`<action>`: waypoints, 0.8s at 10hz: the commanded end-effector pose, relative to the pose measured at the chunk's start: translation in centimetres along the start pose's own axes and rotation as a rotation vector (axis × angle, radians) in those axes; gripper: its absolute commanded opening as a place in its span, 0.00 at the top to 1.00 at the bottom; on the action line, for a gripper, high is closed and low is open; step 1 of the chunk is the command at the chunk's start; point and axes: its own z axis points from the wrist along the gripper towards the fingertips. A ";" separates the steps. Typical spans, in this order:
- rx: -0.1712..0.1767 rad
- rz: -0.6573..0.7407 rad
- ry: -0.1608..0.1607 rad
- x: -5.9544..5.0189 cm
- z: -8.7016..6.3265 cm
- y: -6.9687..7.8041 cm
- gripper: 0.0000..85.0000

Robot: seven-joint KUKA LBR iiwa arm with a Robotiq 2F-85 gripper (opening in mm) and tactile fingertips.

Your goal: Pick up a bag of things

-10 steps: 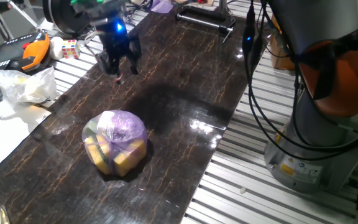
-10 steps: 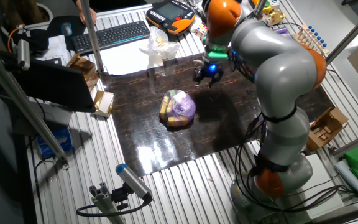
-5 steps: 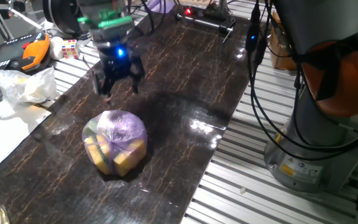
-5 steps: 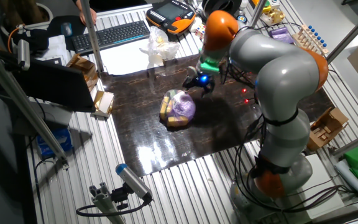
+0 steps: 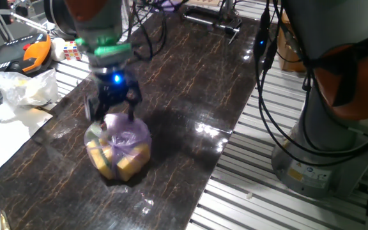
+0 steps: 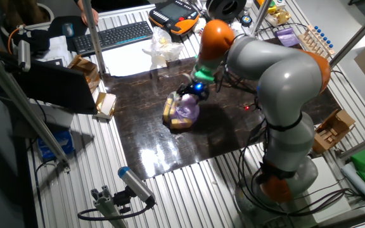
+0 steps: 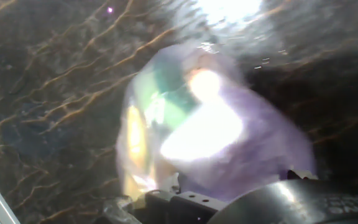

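The bag of things (image 5: 119,150) is a rounded purple-tinted plastic bag with yellow blocks showing through. It lies on the dark marbled table top (image 5: 190,83) and also shows in the other fixed view (image 6: 182,113). My gripper (image 5: 110,114) hangs right over the bag's knotted top, open, with one finger (image 5: 131,107) on each side of the knot. I cannot tell whether the fingers touch the plastic. In the other fixed view the gripper (image 6: 189,94) sits at the bag's far upper edge. The hand view is blurred and glared; the bag (image 7: 210,137) fills its middle.
A white wrinkly plastic bag (image 5: 24,86), an orange teach pendant (image 5: 24,54) and a colour cube (image 5: 72,50) lie left of the table top. A keyboard (image 6: 113,35) and cardboard boxes (image 6: 84,69) lie beyond. A black bar (image 5: 209,22) lies at the back. The arm's base (image 5: 324,147) stands to the right.
The gripper has moved from the back of the table top toward the bag and down, and now hangs right over its top. The bag has not moved.
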 end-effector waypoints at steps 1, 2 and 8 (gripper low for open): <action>-0.002 -0.013 -0.013 0.3 1.1 1.5 0.00; -0.006 -0.023 -0.033 0.0 1.6 1.4 0.00; -0.006 -0.206 -0.120 -0.7 2.4 1.2 0.99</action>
